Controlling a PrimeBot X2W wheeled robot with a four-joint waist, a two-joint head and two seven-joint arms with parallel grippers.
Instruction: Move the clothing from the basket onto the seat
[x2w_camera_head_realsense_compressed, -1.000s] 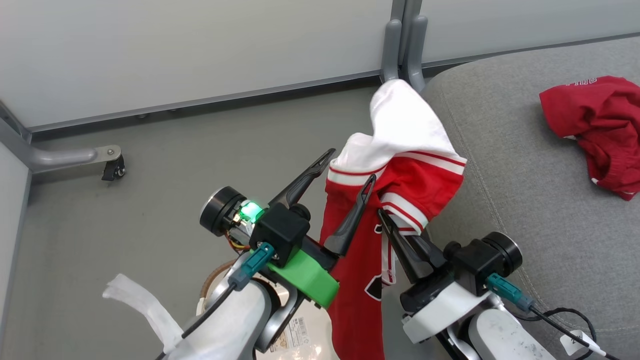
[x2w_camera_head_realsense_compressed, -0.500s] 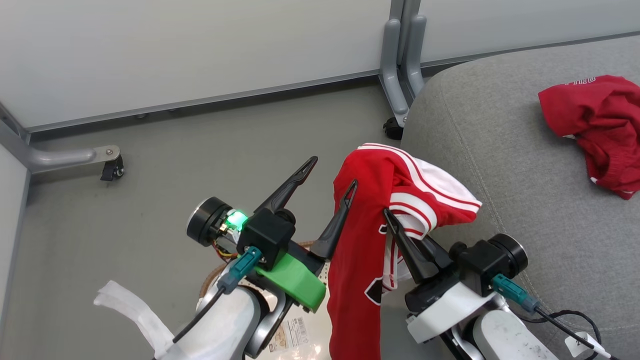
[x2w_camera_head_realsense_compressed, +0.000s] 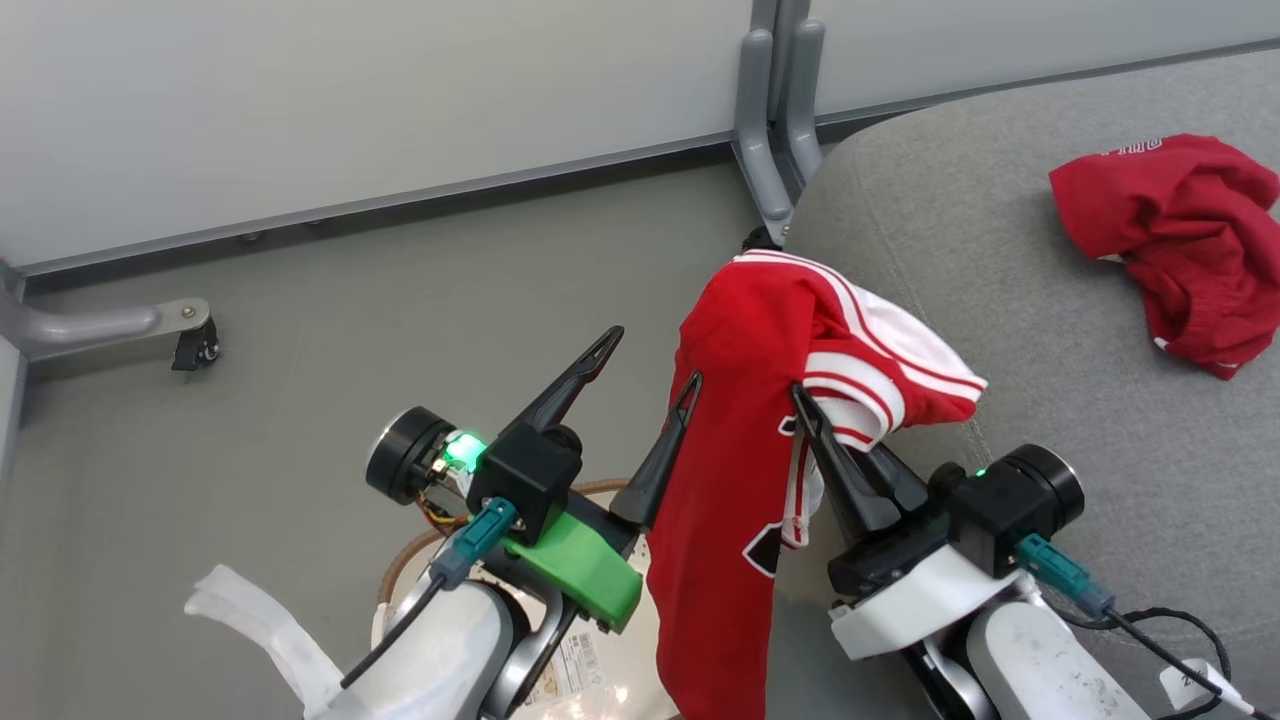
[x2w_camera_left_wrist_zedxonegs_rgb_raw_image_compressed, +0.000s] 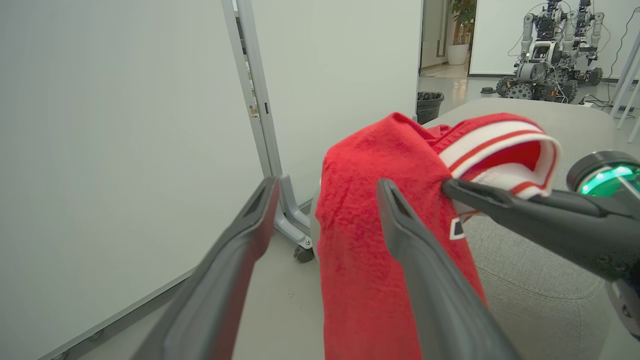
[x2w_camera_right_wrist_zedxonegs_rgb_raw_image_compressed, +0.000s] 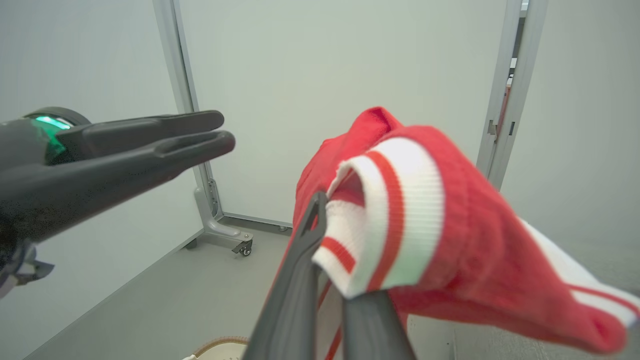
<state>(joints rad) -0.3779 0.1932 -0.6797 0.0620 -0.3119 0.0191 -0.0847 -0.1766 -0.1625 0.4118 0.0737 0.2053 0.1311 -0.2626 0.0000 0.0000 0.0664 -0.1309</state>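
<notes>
One red jersey (x2w_camera_head_realsense_compressed: 740, 420) is pinched at its striped trim by the closed right claw (x2w_camera_head_realsense_compressed: 805, 400) and hangs limp beside the seat (x2w_camera_head_realsense_compressed: 1050, 330), near the basket (x2w_camera_right_wrist_zedxonegs_rgb_raw_image_compressed: 220, 344). The left claw (x2w_camera_head_realsense_compressed: 653, 354) is spread wide, empty. The cloth is judged soft and light, best gripped at the thicker trim.

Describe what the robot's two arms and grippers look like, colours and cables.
The left gripper and right gripper each have two long, tapering dark fingers on a black block with a round black cylinder. A bright green bracket and a glowing green light sit at the left wrist. A teal connector with a black cable plugs into each wrist.
</notes>
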